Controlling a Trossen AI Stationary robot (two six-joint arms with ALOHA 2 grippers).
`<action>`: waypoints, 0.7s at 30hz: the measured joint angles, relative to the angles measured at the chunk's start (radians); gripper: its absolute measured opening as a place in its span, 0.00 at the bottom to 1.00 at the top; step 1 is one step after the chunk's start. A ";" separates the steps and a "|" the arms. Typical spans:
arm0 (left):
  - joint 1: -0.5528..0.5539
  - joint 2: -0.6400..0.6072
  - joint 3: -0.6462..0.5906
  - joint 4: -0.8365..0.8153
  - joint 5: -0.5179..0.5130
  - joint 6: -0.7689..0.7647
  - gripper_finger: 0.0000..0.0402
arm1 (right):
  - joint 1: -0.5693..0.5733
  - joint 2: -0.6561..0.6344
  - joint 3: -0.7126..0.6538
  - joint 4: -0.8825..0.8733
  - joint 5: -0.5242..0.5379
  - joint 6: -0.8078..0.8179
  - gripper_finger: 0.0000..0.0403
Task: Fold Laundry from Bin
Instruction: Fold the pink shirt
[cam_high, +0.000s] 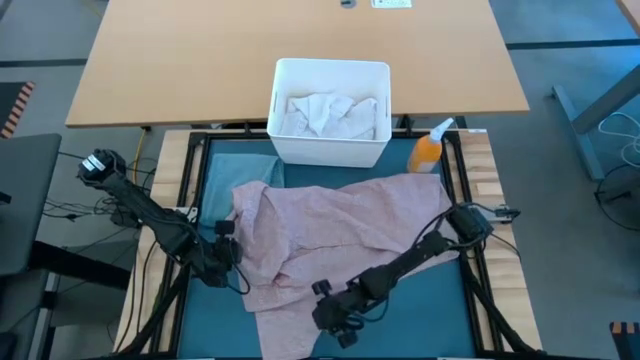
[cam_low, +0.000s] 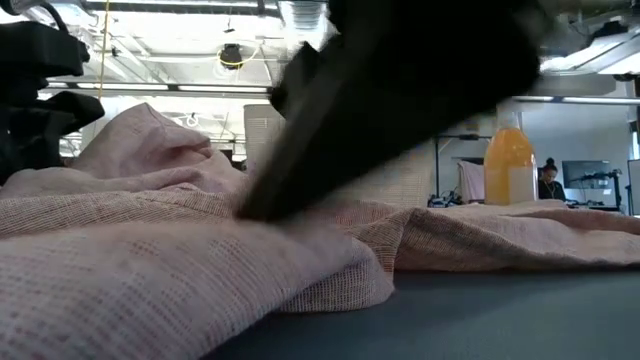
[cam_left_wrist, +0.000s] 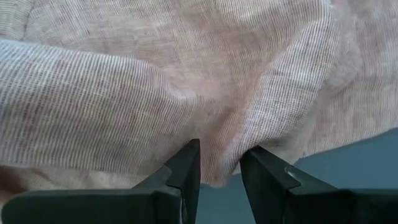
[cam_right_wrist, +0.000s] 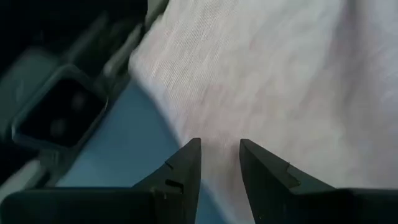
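- Two grippers working pink shirt, mid-desk.
- Left gripper at shirt's 9 o'clock edge, jaws part-open around a fold.
- Right gripper at 6 o'clock hem, jaws part-open around cloth; grip unclear.

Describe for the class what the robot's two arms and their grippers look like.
Both arms are dark, slim and jointed, with black cables running along them. The left gripper and right gripper each end in two dark, wedge-shaped fingers tapering to points.
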 joint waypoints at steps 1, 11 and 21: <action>0.000 0.000 0.000 0.003 -0.002 0.000 0.25 | 0.004 0.011 0.000 -0.003 0.008 -0.003 0.34; 0.000 0.000 0.000 0.033 0.005 -0.006 0.19 | 0.015 0.046 0.002 0.010 0.042 0.066 0.08; 0.000 0.000 0.000 0.149 0.108 0.016 0.01 | 0.028 -0.123 0.000 0.023 -0.061 0.088 0.03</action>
